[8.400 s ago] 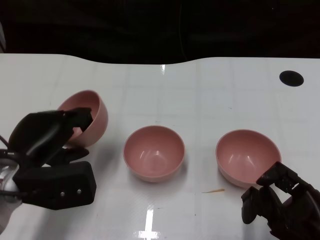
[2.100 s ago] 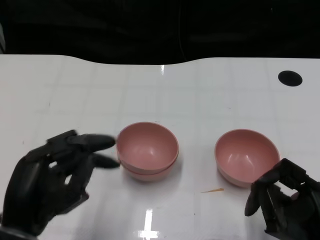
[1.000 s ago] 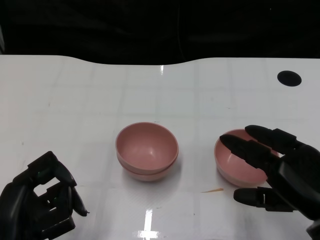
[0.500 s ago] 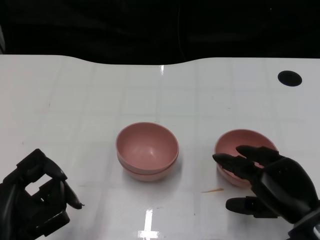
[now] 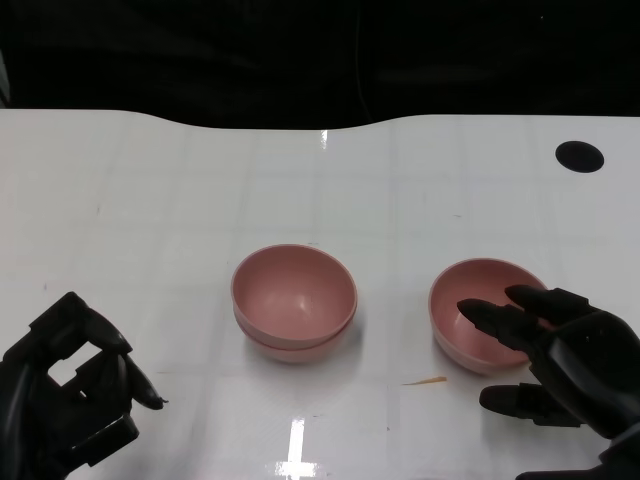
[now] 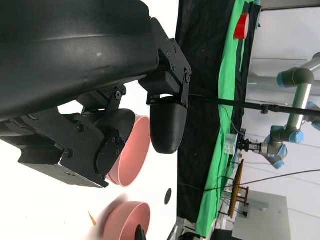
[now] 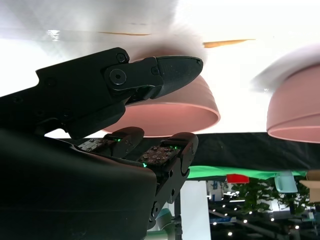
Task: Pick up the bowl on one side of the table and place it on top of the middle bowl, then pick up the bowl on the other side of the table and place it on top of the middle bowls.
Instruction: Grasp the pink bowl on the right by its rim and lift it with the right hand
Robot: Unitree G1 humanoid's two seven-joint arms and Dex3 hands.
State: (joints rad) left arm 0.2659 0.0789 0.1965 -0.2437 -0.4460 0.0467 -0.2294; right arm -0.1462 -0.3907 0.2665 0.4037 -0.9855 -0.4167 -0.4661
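We see a white table point(image 5: 200, 180) with the stacked middle bowls point(image 5: 294, 300) as our landmark near its centre: one pink bowl sits nested in another, rims slightly offset. To the right of the stack, well apart from it, stands the single pink bowl point(image 5: 480, 310), upright on the table. Our right hand point(image 5: 565, 360) is at that bowl's near right side, released, its fingers point(image 5: 490, 318) spread and reaching over the rim into the bowl while the thumb lies low beside the outer wall; it grasps nothing, and we cannot tell whether it touches the bowl. Our left hand point(image 5: 65, 400) sits well to the near left of the stack, clenched with fingers curled in on nothing. A small orange sliver point(image 5: 426, 381) lies on the table just in front of the right bowl.
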